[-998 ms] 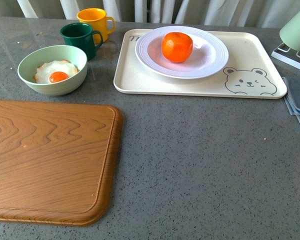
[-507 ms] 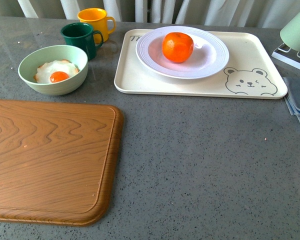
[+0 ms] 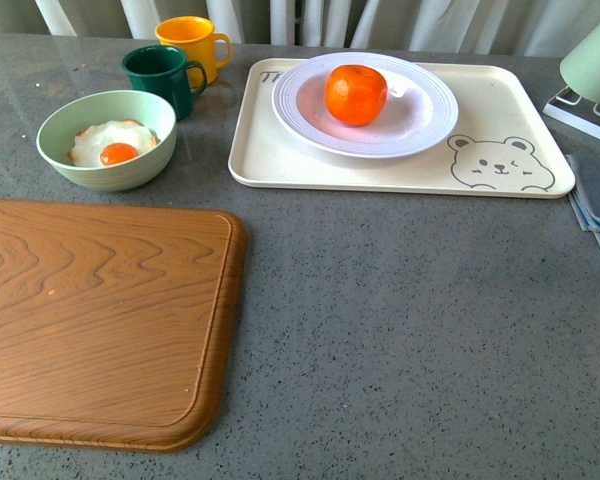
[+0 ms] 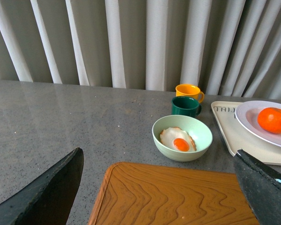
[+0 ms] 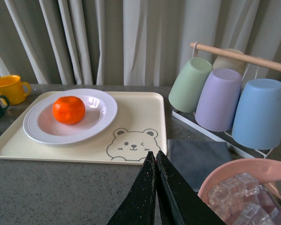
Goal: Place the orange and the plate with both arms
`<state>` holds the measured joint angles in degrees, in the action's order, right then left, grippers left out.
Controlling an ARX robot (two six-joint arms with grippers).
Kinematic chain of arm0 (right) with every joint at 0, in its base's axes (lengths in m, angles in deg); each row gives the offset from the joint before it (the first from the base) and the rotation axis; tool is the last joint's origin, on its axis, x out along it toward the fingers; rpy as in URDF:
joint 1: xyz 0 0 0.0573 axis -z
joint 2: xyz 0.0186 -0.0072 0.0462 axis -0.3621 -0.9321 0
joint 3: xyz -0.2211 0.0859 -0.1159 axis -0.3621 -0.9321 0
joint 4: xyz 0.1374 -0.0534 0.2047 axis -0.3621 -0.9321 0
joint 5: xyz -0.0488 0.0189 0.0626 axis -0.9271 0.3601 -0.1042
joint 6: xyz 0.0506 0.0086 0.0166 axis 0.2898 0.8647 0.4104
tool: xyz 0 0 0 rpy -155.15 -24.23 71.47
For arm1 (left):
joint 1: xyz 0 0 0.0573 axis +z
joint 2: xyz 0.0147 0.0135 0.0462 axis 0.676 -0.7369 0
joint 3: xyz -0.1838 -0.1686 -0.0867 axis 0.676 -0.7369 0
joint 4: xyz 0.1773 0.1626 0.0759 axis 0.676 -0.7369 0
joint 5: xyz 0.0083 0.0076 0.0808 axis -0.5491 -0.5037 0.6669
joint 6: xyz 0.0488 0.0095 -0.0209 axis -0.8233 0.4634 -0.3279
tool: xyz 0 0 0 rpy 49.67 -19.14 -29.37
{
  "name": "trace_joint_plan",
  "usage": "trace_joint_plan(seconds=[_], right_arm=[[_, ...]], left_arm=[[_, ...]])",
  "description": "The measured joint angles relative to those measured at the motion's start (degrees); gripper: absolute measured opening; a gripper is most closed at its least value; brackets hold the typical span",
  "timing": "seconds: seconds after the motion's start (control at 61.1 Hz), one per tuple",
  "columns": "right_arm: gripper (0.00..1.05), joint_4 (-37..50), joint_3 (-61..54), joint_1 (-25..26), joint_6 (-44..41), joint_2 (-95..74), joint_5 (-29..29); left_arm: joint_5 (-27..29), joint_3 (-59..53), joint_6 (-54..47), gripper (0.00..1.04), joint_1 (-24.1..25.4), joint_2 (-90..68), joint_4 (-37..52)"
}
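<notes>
While neither arm shows up in the front view, both wrist cams tell you what the tools are doing: the left tool [image 4: 157, 187] is spread wide open with nothing in it, its two dark fingers [image 4: 47, 194] sitting at opposite edges of the shot above the wooden cutting board [image 3: 95, 320], and the right tool [image 5: 155, 187] is pinched fully closed, fingertips pressed together, holding nothing. So the orange [image 3: 356, 94] is sitting in the white ridged plate [image 3: 425, 115], a bit left of the plate's center, and the plate itself is on the cream bear tray [image 3: 500, 165], toward the tray's left half, with the little bear face printed at the tray's near right corner. Left of the tray there's a pale green bowl [image 3: 105, 140] with a fried egg [image 3: 110, 145] in it, and just behind that a dark green mug [image 3: 162, 78] and a yellow mug [image 3: 192, 45], nearly touching each other. It's all on a grey speckled surface [image 3: 400, 320] with pale curtains behind. Over on the right, the right wrist cam shows a rack with upside-down cups hanging off a wooden rod: mint green [image 5: 189, 84], lilac [image 5: 218, 99] and light blue [image 5: 258, 112]. There's a folded grey cloth [image 5: 196, 157] next to the tray too, and a pink bowl of ice cubes [image 5: 239, 192] close to the right tool.
</notes>
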<state>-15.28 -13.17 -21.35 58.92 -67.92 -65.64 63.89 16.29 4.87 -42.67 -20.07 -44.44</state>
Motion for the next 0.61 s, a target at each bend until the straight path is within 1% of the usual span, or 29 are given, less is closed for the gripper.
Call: trace_joint_plan(seconds=[0.327, 0.605], right_arm=[[0.02, -11.3, -0.1, 0.0, 0.0, 12.5, 0.0], [0.02, -19.0, -0.1, 0.0, 0.0, 20.6, 0.0]], left_arm=[[0.0, 0.0, 0.0, 0.96, 0.0, 0.0, 0.0], [0.0, 0.0, 0.0, 0.96, 0.0, 0.0, 0.0]])
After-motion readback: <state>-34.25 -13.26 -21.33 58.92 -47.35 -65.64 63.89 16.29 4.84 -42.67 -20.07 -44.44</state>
